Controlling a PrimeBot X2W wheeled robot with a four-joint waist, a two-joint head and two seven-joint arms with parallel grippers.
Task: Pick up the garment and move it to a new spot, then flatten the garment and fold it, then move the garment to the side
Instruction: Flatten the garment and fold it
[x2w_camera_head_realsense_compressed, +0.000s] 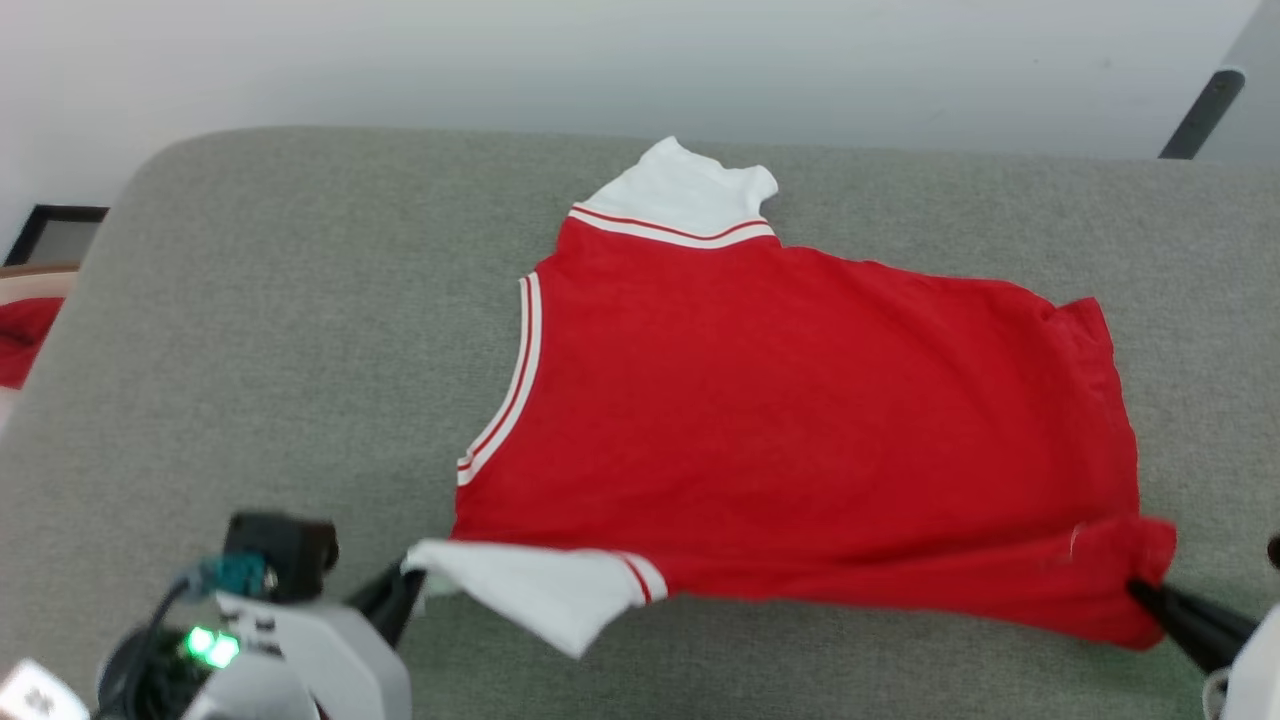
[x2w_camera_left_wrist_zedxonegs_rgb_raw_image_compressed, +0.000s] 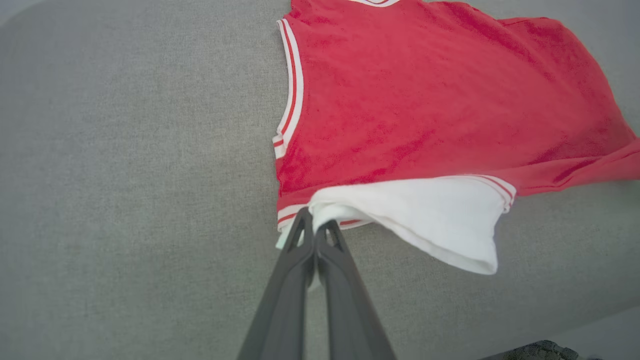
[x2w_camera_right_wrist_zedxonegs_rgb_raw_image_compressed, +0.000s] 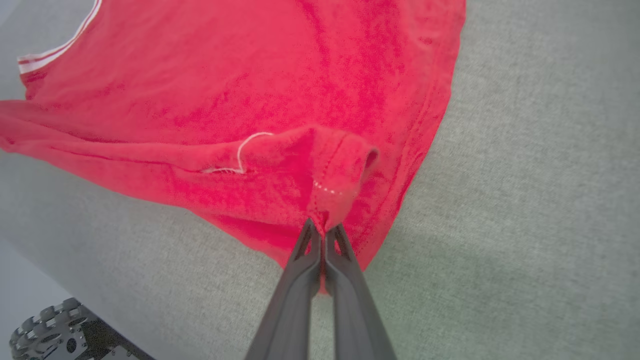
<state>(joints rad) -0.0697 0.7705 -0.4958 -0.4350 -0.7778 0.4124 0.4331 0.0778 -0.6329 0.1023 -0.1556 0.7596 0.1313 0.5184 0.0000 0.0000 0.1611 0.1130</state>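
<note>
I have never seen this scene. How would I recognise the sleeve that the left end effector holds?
A grey surface carries a red garment spread out. At its near edge, on the robot's left, a white sleeve with red-striped trim juts out. Unlike the other white sleeve at the far edge, this one is pinched by the shut left end effector.

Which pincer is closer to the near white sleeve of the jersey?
Left. The left pincer is shut on the garment right at that white sleeve; the right pincer pinches the red hem corner at the opposite end.
</note>
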